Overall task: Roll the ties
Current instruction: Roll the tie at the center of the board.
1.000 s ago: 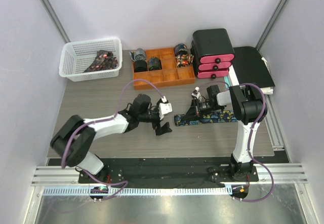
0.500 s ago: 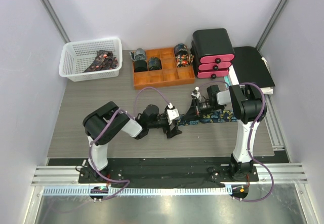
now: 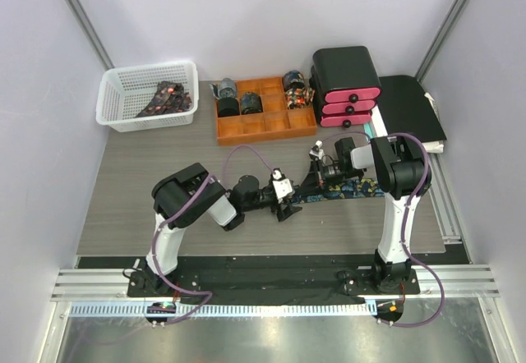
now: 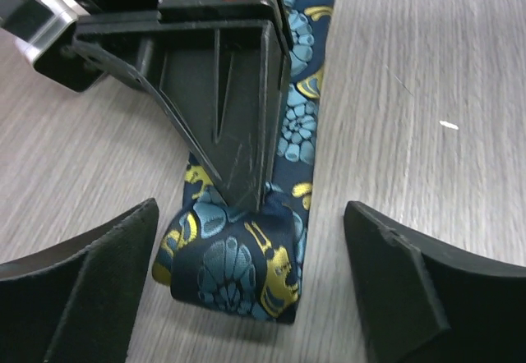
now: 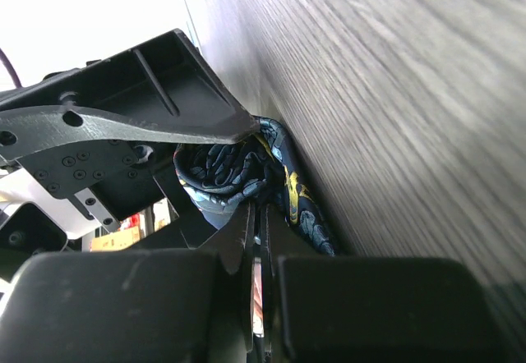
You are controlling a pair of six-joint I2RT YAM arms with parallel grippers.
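Observation:
A navy tie (image 3: 349,189) with teal and gold figures lies flat on the table right of centre. Its left end is curled into a small roll (image 4: 237,266). My right gripper (image 3: 302,190) is shut on the tie at that roll, and its black fingers (image 4: 234,108) press down onto the fabric. In the right wrist view the roll (image 5: 223,168) bulges just past the closed right gripper (image 5: 259,209). My left gripper (image 4: 249,244) is open and low over the table, one pad (image 4: 90,285) on each side of the roll, touching nothing. The top view shows the left gripper (image 3: 284,205) at the tie's left end.
A white basket (image 3: 115,110) at the back left holds loose ties. An orange divided tray (image 3: 275,127) behind the grippers holds several rolled ties. To its right stand a black and pink drawer unit (image 3: 345,75) and a black folder (image 3: 411,108).
My left arm has swung right and folded in, bringing its gripper from just beside the tie's rolled end down over it. Its jaws have narrowed slightly. The right arm and the tie have not moved.

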